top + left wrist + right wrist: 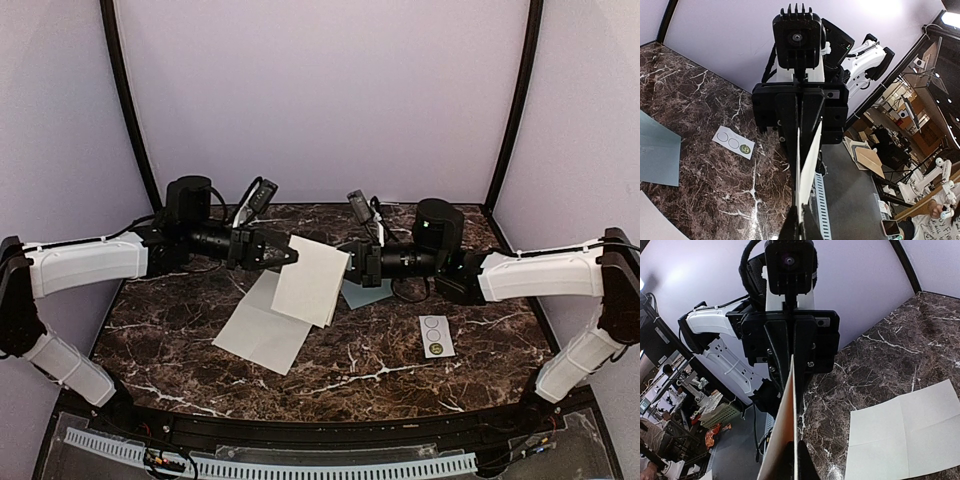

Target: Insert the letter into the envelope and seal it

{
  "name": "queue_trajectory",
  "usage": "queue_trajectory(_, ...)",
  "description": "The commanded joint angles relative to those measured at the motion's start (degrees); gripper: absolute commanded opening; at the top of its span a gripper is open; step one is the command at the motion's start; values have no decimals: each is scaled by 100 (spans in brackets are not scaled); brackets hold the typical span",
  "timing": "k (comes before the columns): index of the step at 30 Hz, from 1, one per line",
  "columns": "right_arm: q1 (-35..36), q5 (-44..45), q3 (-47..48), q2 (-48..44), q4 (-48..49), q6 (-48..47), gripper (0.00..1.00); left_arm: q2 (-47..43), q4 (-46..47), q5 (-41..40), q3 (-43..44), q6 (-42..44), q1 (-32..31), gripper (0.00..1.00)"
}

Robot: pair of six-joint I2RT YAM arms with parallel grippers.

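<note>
White letter (pixel 311 284) pinched at opposite edges by left tool (pixel 294 256), right tool (pixel 351 262).

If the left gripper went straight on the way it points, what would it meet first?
Beyond the letter it grips, the left gripper would probably meet the right gripper, which faces it head-on.
</note>
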Motion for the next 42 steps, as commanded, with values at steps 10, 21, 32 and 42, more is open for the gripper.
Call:
queue_trajectory(10,-541,429,-641,-496,982,536,49,-284,247,-454,-134,71,-26,0)
queue_trajectory(21,-647,728,-971,-989,994,396,99,-448,-248,-2000,-123,-65,360,0)
queue_trajectory(32,-334,693,-676,-225,1120,443,98,-440,457,-873,-251,-233,455,0)
queue_trajectory(42,-52,335,-39,433,1152,343,94,-397,874,-246,-325,-410,369,0)
